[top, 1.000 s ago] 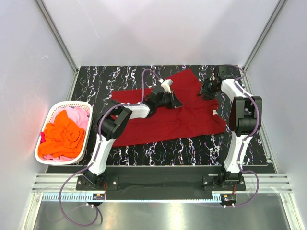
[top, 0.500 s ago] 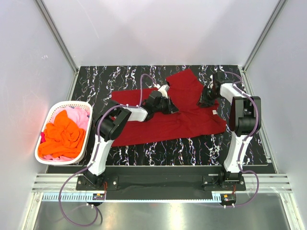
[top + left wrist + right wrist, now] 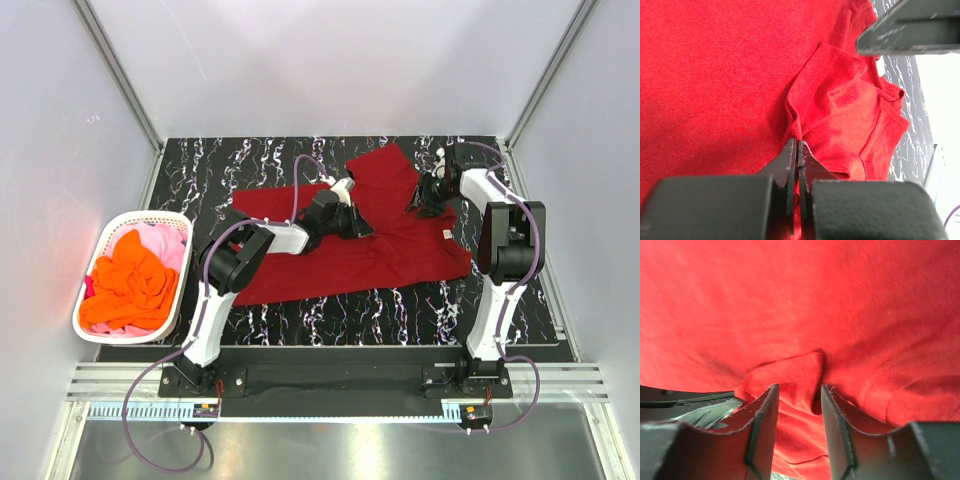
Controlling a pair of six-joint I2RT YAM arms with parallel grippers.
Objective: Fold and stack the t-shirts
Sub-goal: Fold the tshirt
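Our left fingers (image 3: 786, 162) are clenched tight on a pinch of the dark red t-shirt (image 3: 400, 250). Our right fingers (image 3: 764, 415) are parted and straddle a little ridge of the same cloth without squeezing it. The shirt itself lies spread across the middle of the counter (image 3: 200, 170). Over on the left, the white basket (image 3: 108, 236) holds the orange t-shirt (image 3: 130, 285) and the pink t-shirt (image 3: 168, 242).

Left arm (image 3: 272, 238) stretched low toward far centre. Left gripper (image 3: 797, 146): jaws pressed together, pinching a pucker of the dark red t-shirt (image 3: 715, 75). Right arm (image 3: 506, 240) elbow raised. Right gripper (image 3: 797, 392) angled down-left, jaws parted.
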